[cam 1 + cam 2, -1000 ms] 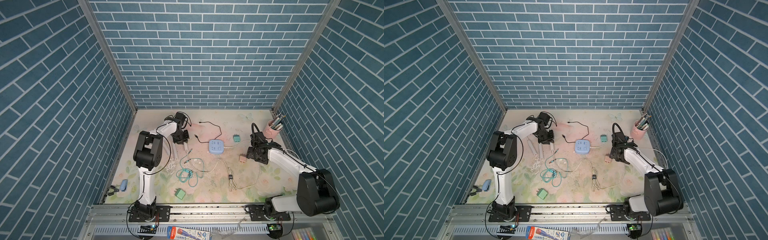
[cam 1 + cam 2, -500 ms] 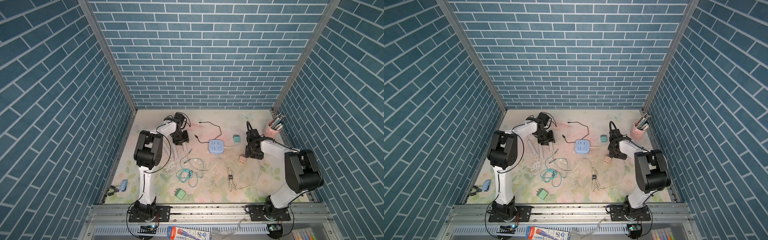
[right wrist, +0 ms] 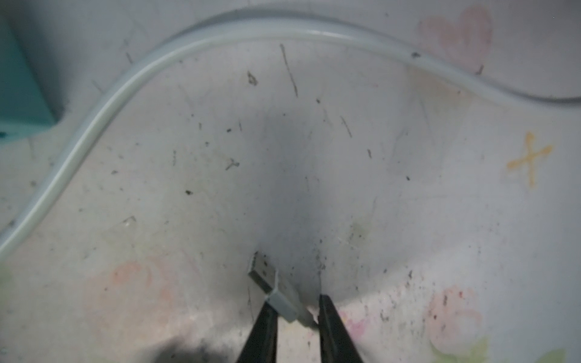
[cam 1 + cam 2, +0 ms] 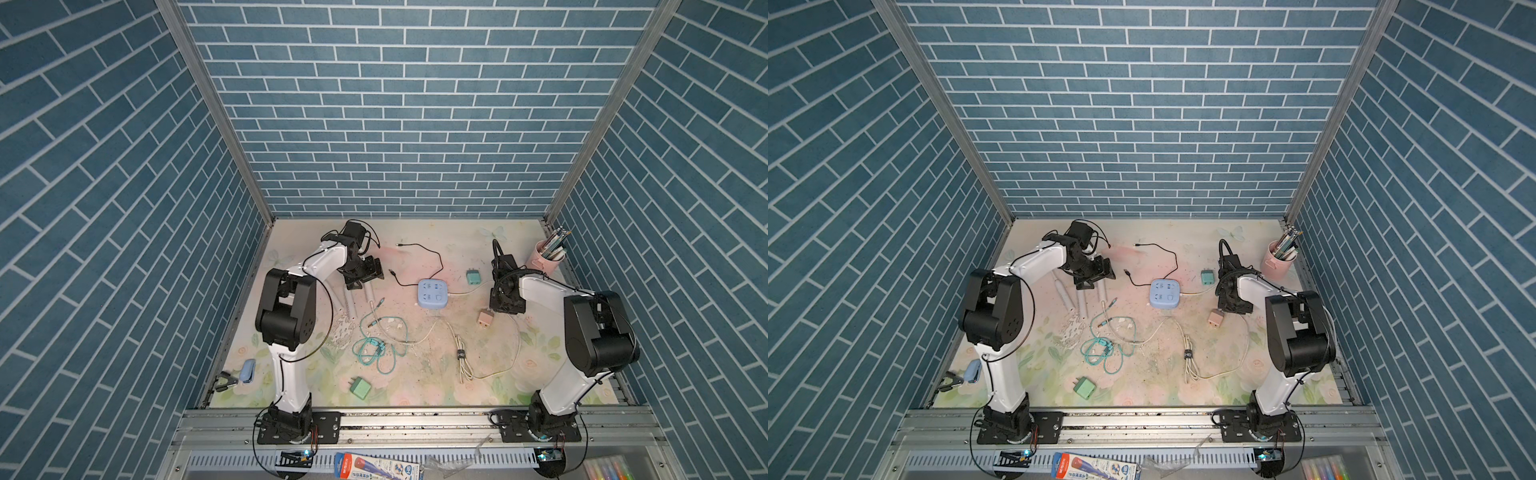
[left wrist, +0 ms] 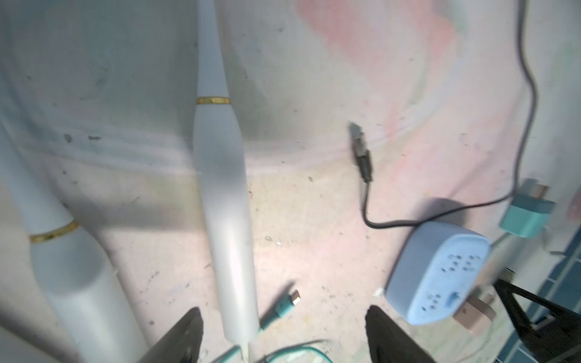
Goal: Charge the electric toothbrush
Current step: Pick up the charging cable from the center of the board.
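Since the earlier frame we note that the right arm's elbow has swung up and inward from its low, outstretched pose, while its wrist has stayed by the pink adapter (image 4: 484, 318). The left gripper (image 5: 283, 309) has spread its jaws, and they now stand wide apart, gripping nothing. The electric toothbrush (image 5: 220, 188) lies flat on the table (image 4: 436, 386) between those jaws, its butt end nearer one finger; we cannot tell whether it touches that finger. It is a slim, pale grey-white handle that tapers to a narrow neck above a gold ring, smooth and unmarked as far as the blur allows. A thin white lead meets its butt end, but we cannot confirm that it is plugged in. A teal cable connector (image 5: 292, 297) lies just beside that end. In a top view the same toothbrush (image 4: 370, 295) lies just under the left gripper (image 4: 360, 279), well apart from the blue power strip (image 4: 432, 294). A second toothbrush (image 5: 63, 267) with the same gold ring lies beside it. The right gripper (image 3: 295, 303) is closed narrowly on a white USB plug (image 3: 264, 276), whose metal end juts out past the fingertips (image 3: 267, 314) just above the table.
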